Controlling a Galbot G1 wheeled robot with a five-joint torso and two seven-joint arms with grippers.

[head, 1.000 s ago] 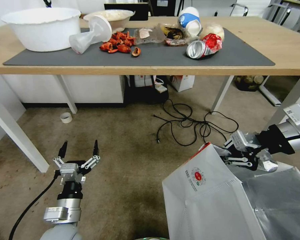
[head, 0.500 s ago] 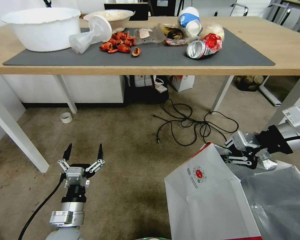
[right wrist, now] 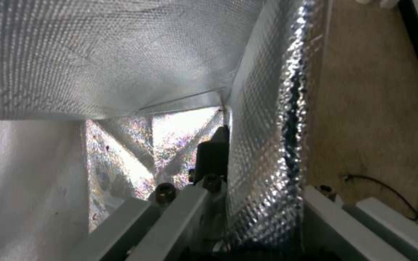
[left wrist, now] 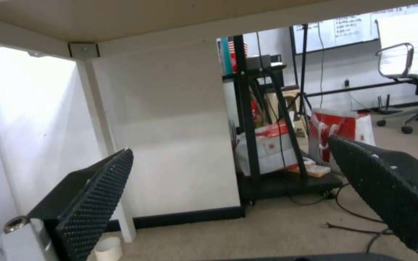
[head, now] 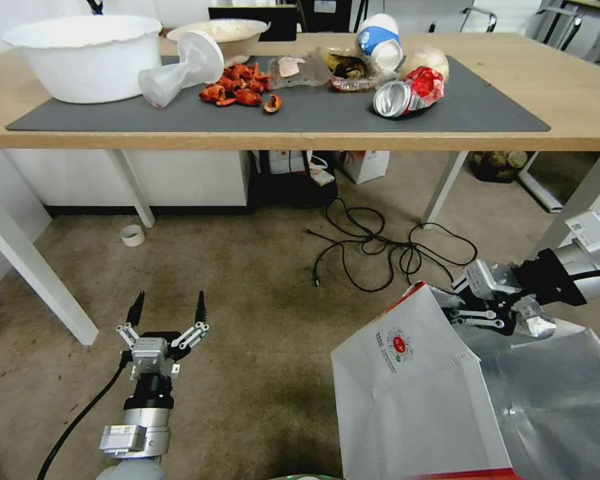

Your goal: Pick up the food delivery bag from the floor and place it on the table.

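The right gripper [head: 472, 313] is clamping 1 foil-lined wall at the mouth of the large red-and-white paper food delivery bag [head: 413, 393]; the right wrist view shows a finger [right wrist: 212, 154] inside against the silver lining. Over the last second the bag has shifted slightly rightward, but the right gripper has not risen. It is not yet on the long light-wood table [head: 567, 87]. The left gripper [head: 167, 310] is hovering above the carpet, jaws apart, empty.

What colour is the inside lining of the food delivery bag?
Silver embossed foil lining in the food delivery bag, best in the right wrist view.
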